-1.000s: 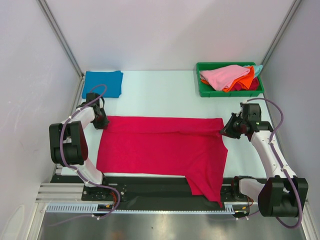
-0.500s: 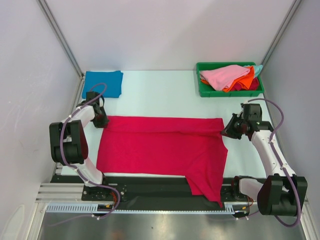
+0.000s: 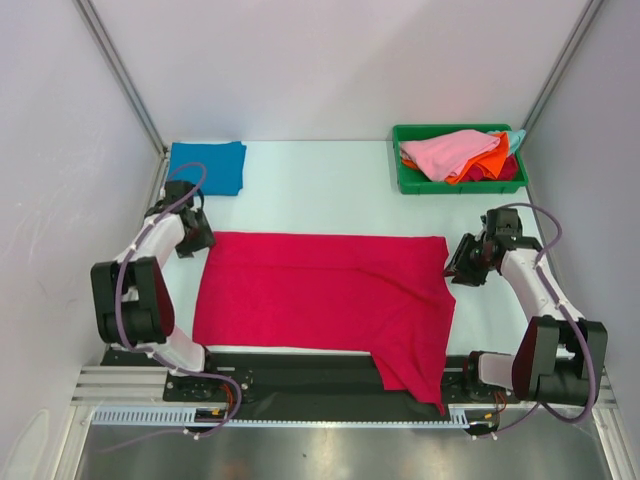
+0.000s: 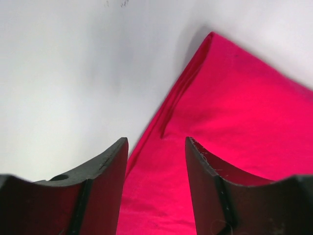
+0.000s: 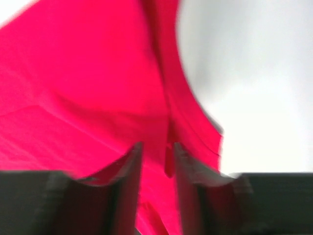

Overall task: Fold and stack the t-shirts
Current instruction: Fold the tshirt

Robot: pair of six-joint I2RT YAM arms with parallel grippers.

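Observation:
The crimson t-shirt [image 3: 320, 290] lies spread flat on the white table [image 3: 320, 180], and its near right part hangs over the front edge. My left gripper [image 3: 203, 243] is at its far left corner. In the left wrist view the left gripper [image 4: 156, 147] is open, with the crimson cloth [image 4: 234, 107] lying flat below the gap. My right gripper [image 3: 455, 268] is at the far right corner. The right wrist view is blurred: the right gripper [image 5: 155, 152] has its jaws a little apart over the crimson cloth [image 5: 88, 88], with a loose ridge of it in the gap.
A folded blue t-shirt [image 3: 207, 165] lies at the table's far left corner. The green bin [image 3: 460, 186] at the far right holds a pink t-shirt [image 3: 450, 150], an orange one [image 3: 488, 165] and a light blue one [image 3: 516, 137]. Metal frame posts stand at both back corners.
Both grippers were shut on the crimson shirt's far corners and now stand open. The cloth has stayed flat. Both arms have shifted slightly outward.

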